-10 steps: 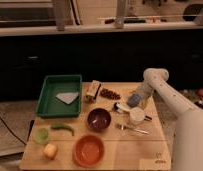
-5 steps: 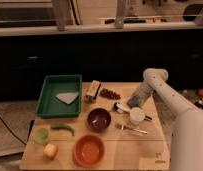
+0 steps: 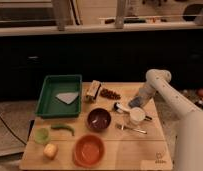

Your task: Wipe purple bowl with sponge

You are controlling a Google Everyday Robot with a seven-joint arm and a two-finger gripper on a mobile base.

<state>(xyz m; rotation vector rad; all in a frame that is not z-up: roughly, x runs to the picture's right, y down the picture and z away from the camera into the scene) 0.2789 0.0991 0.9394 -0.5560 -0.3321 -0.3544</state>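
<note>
The purple bowl (image 3: pixel 99 119) stands upright near the middle of the wooden table, dark and glossy inside. My gripper (image 3: pixel 134 104) is low over the table's right side, to the right of the bowl and a little farther back, well apart from it. A small blue-grey patch right at the gripper's tip looks like the sponge (image 3: pixel 136 101). I cannot tell whether it is held or lies on the table. The white arm comes in from the right.
A white cup (image 3: pixel 137 116) stands just in front of the gripper, with a fork (image 3: pixel 130 129) before it. Green tray (image 3: pixel 59 95) with a grey cloth (image 3: pixel 67 97) at back left. Orange bowl (image 3: pixel 89 149), green cup (image 3: pixel 41 134), yellow fruit (image 3: pixel 50 150), small box (image 3: pixel 92 91).
</note>
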